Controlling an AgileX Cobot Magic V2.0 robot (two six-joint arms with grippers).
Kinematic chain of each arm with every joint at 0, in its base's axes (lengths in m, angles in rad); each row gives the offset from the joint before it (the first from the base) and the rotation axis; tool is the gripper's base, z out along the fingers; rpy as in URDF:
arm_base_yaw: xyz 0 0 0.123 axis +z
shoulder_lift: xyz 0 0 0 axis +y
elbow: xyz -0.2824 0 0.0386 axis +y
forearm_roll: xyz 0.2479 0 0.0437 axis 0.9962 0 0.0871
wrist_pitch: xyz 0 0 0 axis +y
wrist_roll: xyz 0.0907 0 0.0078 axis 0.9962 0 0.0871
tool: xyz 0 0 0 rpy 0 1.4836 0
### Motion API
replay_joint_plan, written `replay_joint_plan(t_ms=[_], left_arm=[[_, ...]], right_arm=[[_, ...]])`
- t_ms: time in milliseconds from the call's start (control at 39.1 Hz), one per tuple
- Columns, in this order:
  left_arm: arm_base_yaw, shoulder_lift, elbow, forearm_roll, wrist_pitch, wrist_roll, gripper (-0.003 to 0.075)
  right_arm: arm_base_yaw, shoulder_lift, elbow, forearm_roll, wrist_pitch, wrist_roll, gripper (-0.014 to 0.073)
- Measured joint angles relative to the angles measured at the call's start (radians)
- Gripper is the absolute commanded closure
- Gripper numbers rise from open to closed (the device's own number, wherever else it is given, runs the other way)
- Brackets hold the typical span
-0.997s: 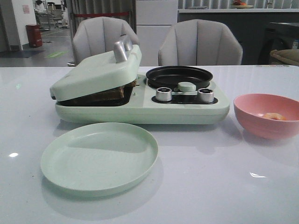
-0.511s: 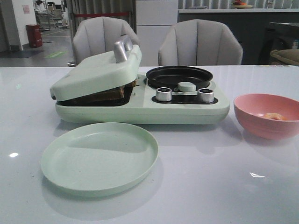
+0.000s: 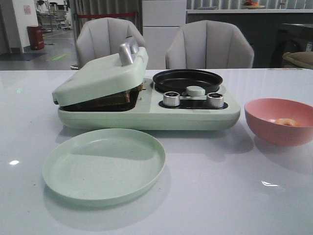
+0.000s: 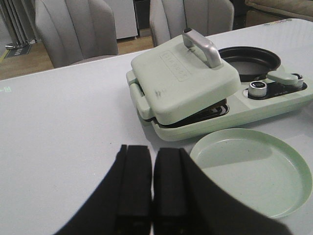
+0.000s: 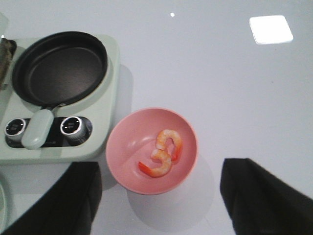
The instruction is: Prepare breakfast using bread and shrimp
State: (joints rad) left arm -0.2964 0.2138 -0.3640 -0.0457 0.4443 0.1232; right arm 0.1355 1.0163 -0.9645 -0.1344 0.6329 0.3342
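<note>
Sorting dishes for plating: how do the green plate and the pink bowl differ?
The green plate is pale green, wide and shallow with a low rim; the pink bowl is pink, narrower and deep. The plate holds nothing; the bowl holds the shrimp. The plate lies before the sandwich press; the bowl stands beside the frying pan. Both are round.

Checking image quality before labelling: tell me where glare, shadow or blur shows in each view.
Front view: small glints on the table, soft shadow under the plate, bread dark under the lid. Left wrist view: evenly lit, the left tool a featureless black. Right wrist view: bright square reflection on the table, shrimp sharp.
</note>
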Motion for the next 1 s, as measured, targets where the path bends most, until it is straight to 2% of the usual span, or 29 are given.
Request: replay_joint_plan(t_ms=[205, 511, 767, 997], left_arm=[[0.000, 0.000, 0.000, 0.000, 0.000, 0.000, 0.0606], [0.000, 0.000, 0.000, 0.000, 0.000, 0.000, 0.0606], [0.000, 0.000, 0.000, 0.000, 0.000, 0.000, 0.0606], [0.000, 0.000, 0.000, 0.000, 0.000, 0.000, 0.0606]], right_arm=[[-0.144, 0.164, -0.056, 0.186, 0.041, -0.157, -0.0006], [-0.360, 0.415, -0.116, 0.579, 0.093, -0.546, -0.0006], [-0.382, 0.592, -0.168, 0.676, 0.059, -0.701, -0.0006], [-0.364, 0.732, -0.240, 0.690, 0.055, -0.729, -0.0006]])
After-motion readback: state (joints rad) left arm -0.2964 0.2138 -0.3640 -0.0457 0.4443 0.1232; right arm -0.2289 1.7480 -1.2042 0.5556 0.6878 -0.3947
